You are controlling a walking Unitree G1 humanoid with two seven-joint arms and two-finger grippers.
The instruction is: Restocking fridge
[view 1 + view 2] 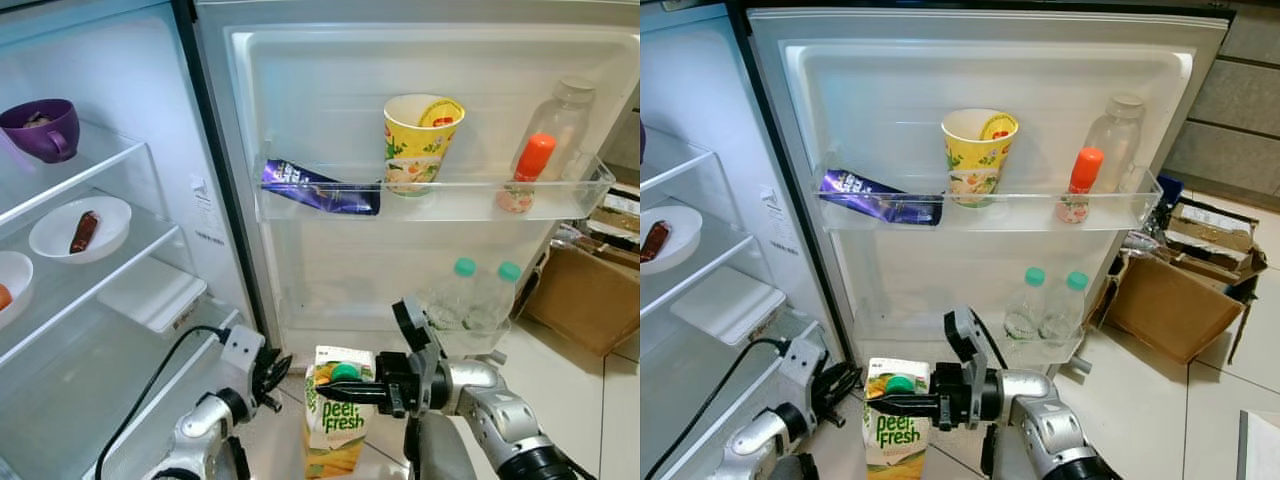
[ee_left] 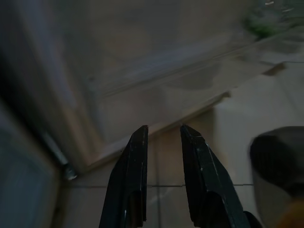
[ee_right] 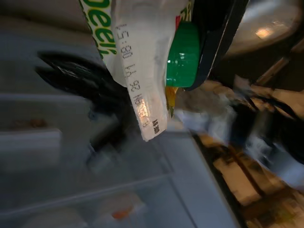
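The right gripper [image 1: 335, 390] is clamping the top of a white, green and yellow juice carton [image 1: 334, 425], its fingers closing at the green screw cap [image 1: 345, 372]. The carton is hanging upright, low in front of the open fridge door [image 1: 330, 250], printed "Fresh". The left gripper [image 1: 272, 375] is hovering just beside it, fingers narrowly parted, holding nothing. Above, the clear door shelf [image 1: 450, 203] is carrying a yellow paper cup [image 1: 420, 140].

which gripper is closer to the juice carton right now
Right. The right gripper is clamped on the juice carton at its green cap. The left gripper sits apart, beside the carton toward the fridge shelves, holding nothing.
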